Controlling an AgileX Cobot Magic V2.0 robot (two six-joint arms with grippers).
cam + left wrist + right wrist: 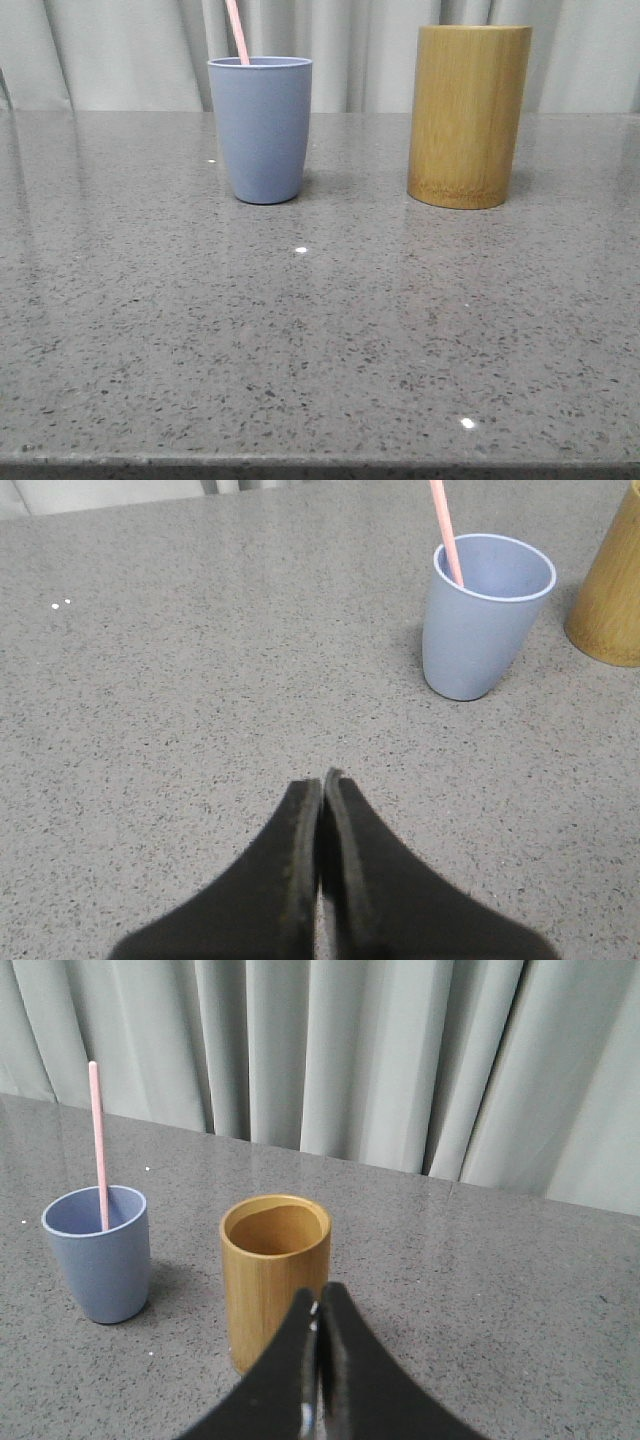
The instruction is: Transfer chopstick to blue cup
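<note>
Bamboo holder (469,115) upright on bench (320,340), toward far right side in front view; tall yellow-brown cylinder, open top, inside looks hollow in right wrist view (275,1275). Only edge of it shows in left wrist view (610,590). Bench grey, speckled, glossy, with small bright light spots. Curtain (400,1060) behind bench: pale grey-green, hanging in vertical folds, also across top of front view (120,55).
</note>
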